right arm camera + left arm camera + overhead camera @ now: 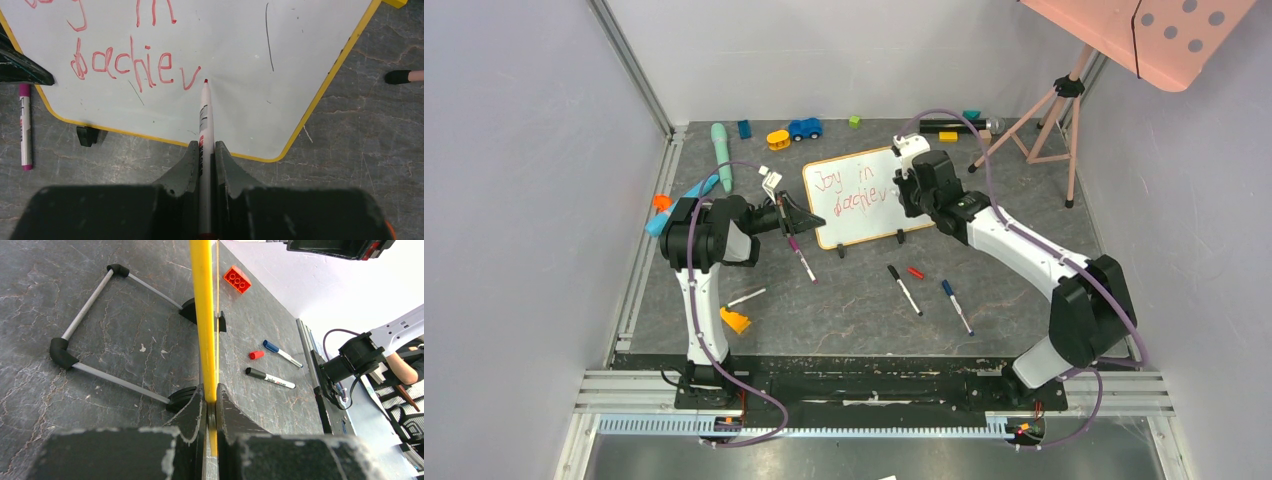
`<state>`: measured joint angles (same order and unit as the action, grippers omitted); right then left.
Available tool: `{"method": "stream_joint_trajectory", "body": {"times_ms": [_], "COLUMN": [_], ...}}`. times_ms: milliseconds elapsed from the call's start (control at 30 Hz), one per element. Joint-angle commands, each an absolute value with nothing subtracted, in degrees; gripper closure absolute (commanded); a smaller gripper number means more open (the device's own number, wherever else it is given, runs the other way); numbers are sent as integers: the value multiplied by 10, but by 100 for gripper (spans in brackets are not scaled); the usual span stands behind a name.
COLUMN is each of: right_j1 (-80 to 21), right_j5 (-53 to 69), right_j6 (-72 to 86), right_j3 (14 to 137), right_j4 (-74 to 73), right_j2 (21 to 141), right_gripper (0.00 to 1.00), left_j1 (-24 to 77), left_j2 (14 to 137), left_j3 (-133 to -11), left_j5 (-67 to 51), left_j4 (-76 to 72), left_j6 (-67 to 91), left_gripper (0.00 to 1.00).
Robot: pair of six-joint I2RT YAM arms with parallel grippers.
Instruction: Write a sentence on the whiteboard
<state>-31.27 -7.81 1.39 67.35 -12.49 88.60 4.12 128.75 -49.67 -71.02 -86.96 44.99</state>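
Your right gripper (pixel 206 150) pinches a red marker (pixel 205 112), tip beside the sentence (pixel 135 65); your left gripper (pixel 211 396) clamps the whiteboard (pixel 203 315) by its edge.

Pale grey walls (pixel 514 150) surround a dark marbled tabletop (pixel 854 320) under even light.

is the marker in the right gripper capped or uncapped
Uncapped: the white red-ink marker shows a bare red nib pointing at the yellow-framed whiteboard.

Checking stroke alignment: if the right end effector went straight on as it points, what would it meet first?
The whiteboard: the red marker held by the right end effector ends beside the "v", perhaps touching.
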Motion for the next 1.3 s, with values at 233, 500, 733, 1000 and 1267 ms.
{"method": "stream_joint_trajectory", "body": {"times_ms": [233, 500, 733, 1000, 1267], "right_j1": [-309, -309, -306, -299, -296], "right_j5": [-78, -83, -100, -112, -107], "right_j6": [5, 5, 5, 5, 5], "right_j3": [705, 709, 705, 700, 710], "right_j4": [-98, -99, -113, -115, -115], "right_j2": [916, 920, 919, 916, 921], "right_gripper": [100, 100, 100, 100, 100], "left_j1": [51, 51, 52, 51, 51], "left_j2": [1312, 1312, 1313, 1312, 1313], "left_j3": [-487, -487, -487, -487, -487], "left_j5": [-768, -769, -769, -769, -768], "left_j4": [-892, -892, -892, -892, -892], "left_j6": [405, 405, 404, 404, 405], "left_gripper": [98, 98, 98, 98, 98]}}
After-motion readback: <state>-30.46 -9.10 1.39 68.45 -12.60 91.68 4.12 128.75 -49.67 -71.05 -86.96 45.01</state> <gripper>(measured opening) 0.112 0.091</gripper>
